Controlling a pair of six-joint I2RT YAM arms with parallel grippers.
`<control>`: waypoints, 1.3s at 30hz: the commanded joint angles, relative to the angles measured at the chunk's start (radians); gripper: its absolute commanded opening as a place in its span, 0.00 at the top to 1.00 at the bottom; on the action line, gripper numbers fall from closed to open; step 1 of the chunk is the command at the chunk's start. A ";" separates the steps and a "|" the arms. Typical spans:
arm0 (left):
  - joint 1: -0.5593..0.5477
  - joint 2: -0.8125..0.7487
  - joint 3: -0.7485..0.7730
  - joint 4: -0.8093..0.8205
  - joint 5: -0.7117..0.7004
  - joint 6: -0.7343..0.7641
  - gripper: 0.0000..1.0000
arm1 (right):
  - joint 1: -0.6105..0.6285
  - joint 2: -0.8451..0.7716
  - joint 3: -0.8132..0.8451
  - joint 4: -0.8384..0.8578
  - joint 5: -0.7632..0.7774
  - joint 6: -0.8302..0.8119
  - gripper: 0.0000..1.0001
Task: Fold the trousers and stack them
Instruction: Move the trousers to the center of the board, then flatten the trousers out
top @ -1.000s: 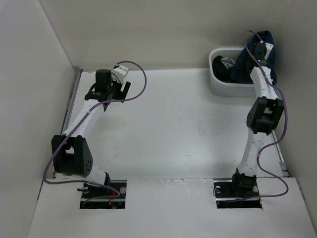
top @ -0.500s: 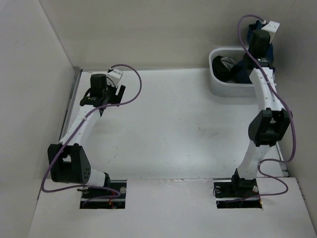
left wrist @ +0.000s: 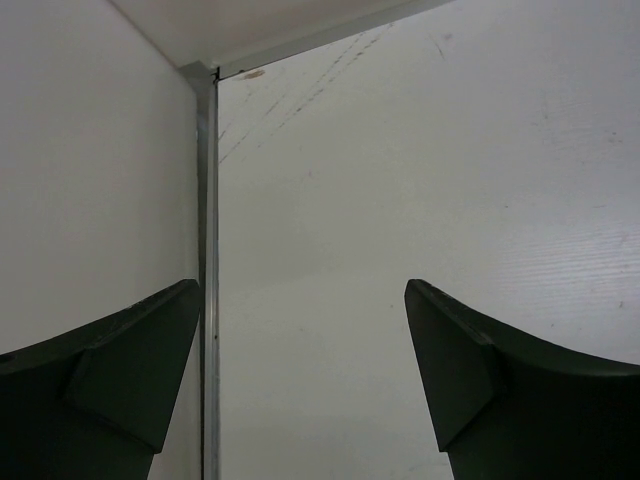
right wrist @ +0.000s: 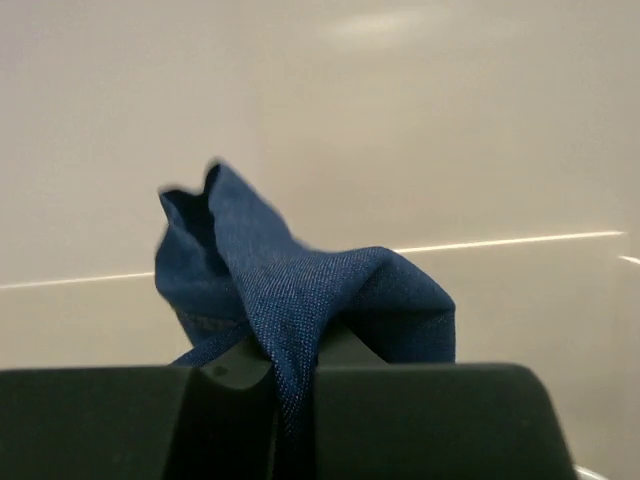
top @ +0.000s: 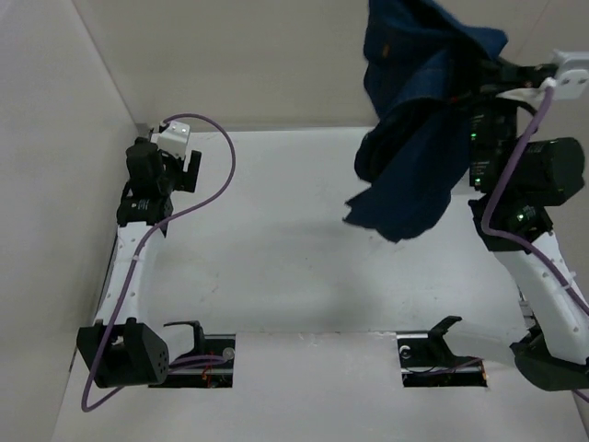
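Trousers (top: 414, 138) hang bunched from your right hand (right wrist: 290, 390), which is pinched tight on a fold of the denim, high over the far right of the worktop (top: 276, 249). Their length drops down from that grip, with the loose end toward the middle. Your left hand (left wrist: 305, 340), spread wide and holding nothing, sits far left, well apart. It likely has to cross rightward to catch the dangling end.

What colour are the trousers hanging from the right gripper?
Dark navy-blue denim. The trousers show best in the top external view.
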 commanded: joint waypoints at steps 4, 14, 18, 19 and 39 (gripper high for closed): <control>0.093 -0.014 0.072 0.022 0.005 -0.010 0.15 | 0.074 0.112 -0.365 -0.046 -0.111 0.333 0.43; -0.017 0.015 0.010 -0.064 0.013 0.020 0.16 | 0.051 0.269 -0.345 -0.519 -0.179 0.508 0.00; -0.159 0.067 -0.040 -0.110 0.010 0.061 0.17 | 0.016 0.223 -0.464 -0.695 -0.112 0.640 0.00; -0.193 0.081 -0.050 -0.115 0.005 0.078 0.17 | 0.008 0.220 -0.493 -0.736 -0.099 0.672 0.00; -0.629 0.290 -0.413 0.100 -0.105 0.236 0.24 | -0.053 0.497 -0.837 -0.567 -0.312 1.365 0.21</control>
